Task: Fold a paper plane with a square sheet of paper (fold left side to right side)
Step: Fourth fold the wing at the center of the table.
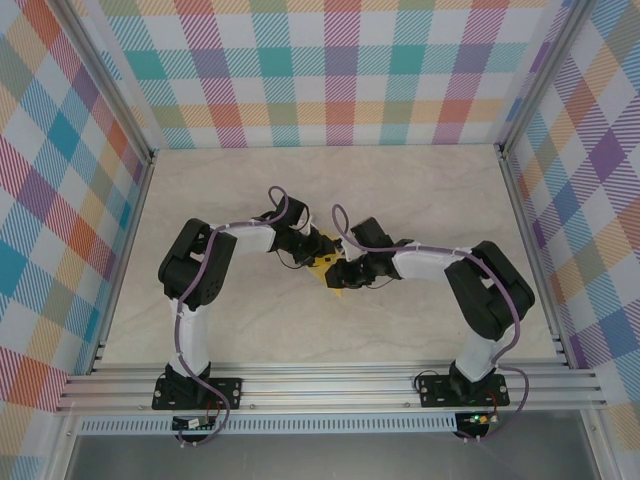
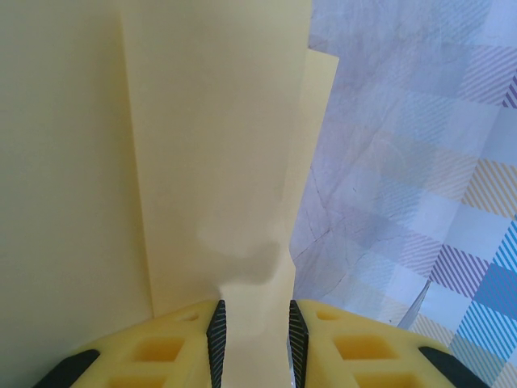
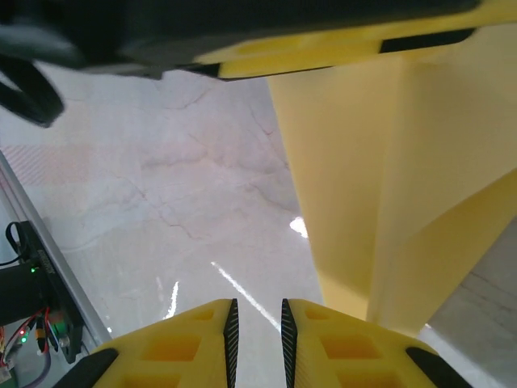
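Left pincer (image 2: pixel 257 307): part open over the sheet of paper (image 2: pixel 210 162). In the left wrist view the paper narrows and runs straight down into the gap between the 2 black pads (image 2: pixel 216 331), filling it.
Right pincer (image 3: pixel 258 305): its 2 yellow fingers (image 3: pixel 186 347) stand slightly apart. The slit between them is narrow, with bare tabletop (image 3: pixel 178 186) showing through it and nothing in it.
Pincers together: in the top view the left pincer (image 1: pixel 314 254) and the right pincer (image 1: pixel 344 272) meet near the middle of the tabletop (image 1: pixel 400 190), with the paper between them.
Sheet of paper, right wrist view: the sheet of paper (image 3: pixel 355 178) hangs just to the right of the right pincer. It carries 1 long crease and is lifted off the surface. One yellow finger of the left pincer (image 3: pixel 323 48) crosses the top edge above it.
Sheet of paper, left wrist view: 2 or more layers show, with a second edge peeking out on the right side.
Sheet of paper, top view: a small yellow patch (image 1: pixel 326 264), mostly covered by the 2 wrists.
Arms: both bend inward from their bases at the near rail (image 1: pixel 330 385).
Tabletop: pale and marbled.
Walls (image 1: pixel 340 70): plaid in many colours, closing in 3 sides.
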{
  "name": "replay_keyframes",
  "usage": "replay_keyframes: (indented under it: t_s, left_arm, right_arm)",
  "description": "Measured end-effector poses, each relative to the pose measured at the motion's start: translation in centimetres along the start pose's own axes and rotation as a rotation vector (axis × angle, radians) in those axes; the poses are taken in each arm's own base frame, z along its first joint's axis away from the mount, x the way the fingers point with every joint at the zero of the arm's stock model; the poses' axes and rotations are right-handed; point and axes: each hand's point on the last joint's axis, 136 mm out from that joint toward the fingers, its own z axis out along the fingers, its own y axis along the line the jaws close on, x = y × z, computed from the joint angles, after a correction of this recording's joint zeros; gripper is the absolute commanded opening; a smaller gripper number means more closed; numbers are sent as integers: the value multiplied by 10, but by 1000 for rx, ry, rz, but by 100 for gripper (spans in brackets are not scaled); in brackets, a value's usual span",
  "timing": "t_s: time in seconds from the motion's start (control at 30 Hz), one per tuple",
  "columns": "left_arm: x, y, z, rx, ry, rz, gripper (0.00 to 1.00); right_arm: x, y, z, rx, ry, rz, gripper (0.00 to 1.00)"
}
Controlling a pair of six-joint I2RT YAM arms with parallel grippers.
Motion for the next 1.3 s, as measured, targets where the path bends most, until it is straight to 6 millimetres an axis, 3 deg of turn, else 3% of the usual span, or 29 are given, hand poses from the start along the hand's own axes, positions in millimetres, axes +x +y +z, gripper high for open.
replay_keyframes:
  t_s: [0.93, 1.3]
  left_arm:
    - [0, 1, 0, -3, -2, -1, 28]
    - [-1, 1, 0, -4, -3, -2, 28]
  right_arm:
    - [5, -13, 7, 45, 33, 11, 22]
    - [15, -21, 10, 63, 66, 20, 20]
